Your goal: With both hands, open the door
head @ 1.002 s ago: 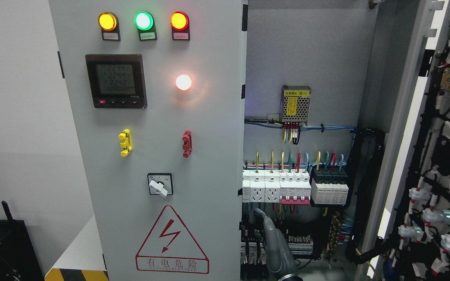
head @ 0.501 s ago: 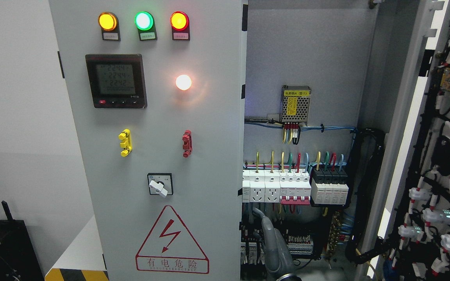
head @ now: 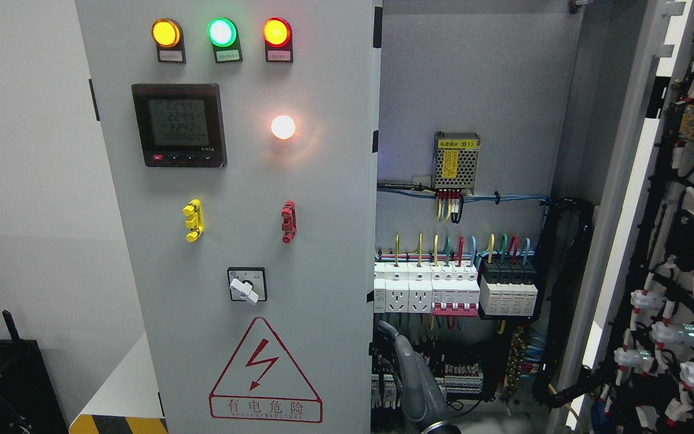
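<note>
White wall sits behind the cabinet. One hand (head: 410,377) points up just right of the left door's (head: 250,211) tall edge, holding nothing; which arm, I cannot tell.

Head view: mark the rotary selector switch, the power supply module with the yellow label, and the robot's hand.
Rotary selector switch (head: 246,286), head view, on its white knob.
Power supply module (head: 456,161), head view, on its perforated metal cover.
Hand (head: 413,386), head view, on the grey back of the hand at the bottom edge.
</note>
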{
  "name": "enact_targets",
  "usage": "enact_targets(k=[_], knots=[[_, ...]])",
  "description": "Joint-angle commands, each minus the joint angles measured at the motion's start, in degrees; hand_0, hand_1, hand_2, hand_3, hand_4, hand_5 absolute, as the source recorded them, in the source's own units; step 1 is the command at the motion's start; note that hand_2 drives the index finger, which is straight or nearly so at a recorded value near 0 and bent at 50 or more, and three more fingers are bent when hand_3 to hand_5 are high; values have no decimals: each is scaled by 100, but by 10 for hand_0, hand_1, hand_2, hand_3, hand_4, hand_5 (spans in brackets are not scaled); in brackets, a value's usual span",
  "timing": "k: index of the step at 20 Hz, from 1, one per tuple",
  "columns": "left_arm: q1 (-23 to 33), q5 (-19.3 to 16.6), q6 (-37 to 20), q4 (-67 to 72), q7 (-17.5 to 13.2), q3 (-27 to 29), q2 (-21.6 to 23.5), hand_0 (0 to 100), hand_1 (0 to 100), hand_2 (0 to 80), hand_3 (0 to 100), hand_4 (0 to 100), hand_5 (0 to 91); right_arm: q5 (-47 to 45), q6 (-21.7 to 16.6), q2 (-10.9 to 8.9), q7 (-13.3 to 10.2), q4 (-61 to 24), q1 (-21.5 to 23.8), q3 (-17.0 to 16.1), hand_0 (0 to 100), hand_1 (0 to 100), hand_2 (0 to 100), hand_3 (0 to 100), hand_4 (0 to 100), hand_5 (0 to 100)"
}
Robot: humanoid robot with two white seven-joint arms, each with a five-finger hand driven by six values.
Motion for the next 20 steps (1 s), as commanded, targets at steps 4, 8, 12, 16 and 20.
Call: enact_targets(k=[4, 8, 12, 16, 20], knots=[[0, 0, 0, 132, -2, 0, 0, 120, 389, 0, 0, 0, 0, -12, 4, 2, 40, 169, -119, -52, 50, 0, 0, 0, 0, 0], [0, 0, 0, 132, -2, 0, 0, 120, 389, 0, 0, 0, 0, -12, -5, 2, 49, 204, -146, -52, 50, 0, 0, 0, 0, 0], [0, 0, 0, 132, -2, 0, 0, 120, 389, 0, 0, 0, 0, -20, -5, -7, 198, 230, -190, -61, 50, 0, 0, 0, 0, 0], [0, 0, 0, 132, -2, 0, 0, 120, 389, 0, 0, 0, 0, -20, -5, -15, 242, 239, -225, -69, 50, 0, 0, 0, 0, 0], [0, 0, -8, 132, -2, 0, 0, 120, 389, 0, 0, 0, 0, -318, 4, -24, 321, 239, -234, -69, 49, 0, 0, 0, 0, 0]])
